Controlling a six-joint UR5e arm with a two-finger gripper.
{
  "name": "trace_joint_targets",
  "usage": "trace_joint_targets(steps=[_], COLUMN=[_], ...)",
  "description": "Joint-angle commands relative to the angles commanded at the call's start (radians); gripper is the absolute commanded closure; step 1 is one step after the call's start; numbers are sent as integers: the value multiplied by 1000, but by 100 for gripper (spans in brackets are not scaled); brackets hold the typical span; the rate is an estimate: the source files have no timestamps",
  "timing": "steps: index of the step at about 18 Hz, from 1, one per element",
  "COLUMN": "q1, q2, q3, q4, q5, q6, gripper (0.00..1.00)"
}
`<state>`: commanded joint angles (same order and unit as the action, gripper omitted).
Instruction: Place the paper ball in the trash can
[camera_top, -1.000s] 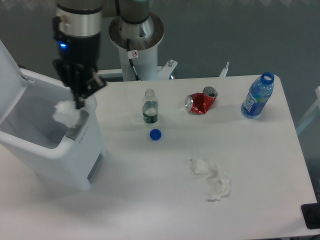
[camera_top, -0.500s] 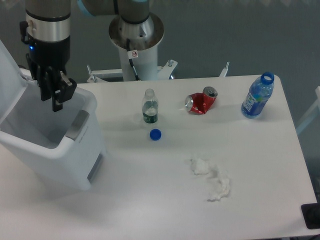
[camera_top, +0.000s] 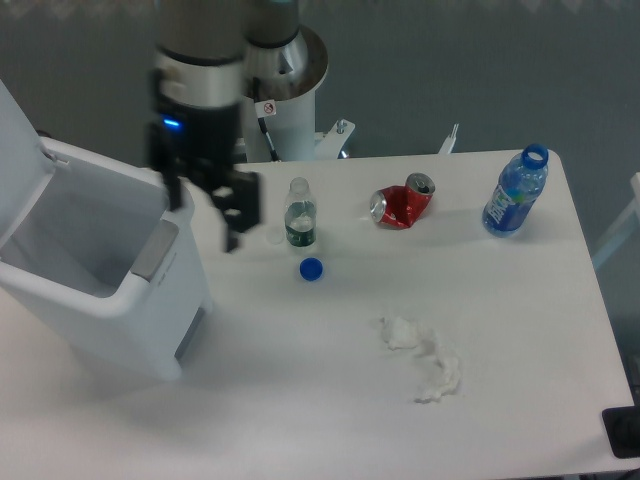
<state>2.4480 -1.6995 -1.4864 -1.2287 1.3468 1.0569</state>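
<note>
Camera view showed our gripper swung back from over the trash can, fingers apart and empty. We no longer saw the paper ball, so we judged it dropped inside.

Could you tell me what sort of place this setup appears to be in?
Probably a robotics lab or test cell: the arm's pedestal base is bolted beside a plain white table, staged with litter, a crushed red can and bottles, next to an open trash can.

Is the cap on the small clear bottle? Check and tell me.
No: the small clear bottle stands open-necked, and the blue cap lies on the table just in front of it.
</note>
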Motion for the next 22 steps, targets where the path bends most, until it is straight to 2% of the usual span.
trace_joint_targets(steps=[4,9,11,14,18,20,22], q1=[101,150,198,250,276,275,270], q2=[-49,-133,-159,-229,-278,-279,-281], q3=[0,-2,3,9,8,0,-2], q4=[-6,-46,-44,-35,-22,9,14], q5=[5,188,196,193,192,192,192], q6=[110,244,302,354,406,403,400], gripper=[0,0,0,0,0,0,0])
